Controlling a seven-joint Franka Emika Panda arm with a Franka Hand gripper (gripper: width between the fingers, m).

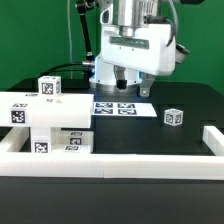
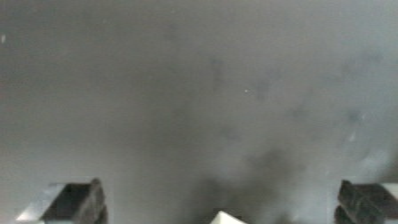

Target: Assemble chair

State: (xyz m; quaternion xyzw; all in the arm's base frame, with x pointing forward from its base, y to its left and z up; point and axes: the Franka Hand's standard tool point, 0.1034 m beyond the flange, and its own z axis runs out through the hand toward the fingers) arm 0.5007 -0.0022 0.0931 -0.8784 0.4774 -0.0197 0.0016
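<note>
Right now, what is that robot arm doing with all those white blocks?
It is getting ready to build a little chair. The gripper hangs open above the marker board at the back of the black table, holding nothing. The white chair parts with black-and-white tags sit bunched on the exterior view's left, and one small tagged cube sits alone on the right. The wrist view shows bare table and a white corner between the fingers.

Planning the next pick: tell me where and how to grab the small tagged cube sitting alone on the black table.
Grip the small cube across two opposite vertical faces, coming straight down from above. It sits flat and apart from the other parts, so its sides look free. The gripper, open, probably spans it.
</note>
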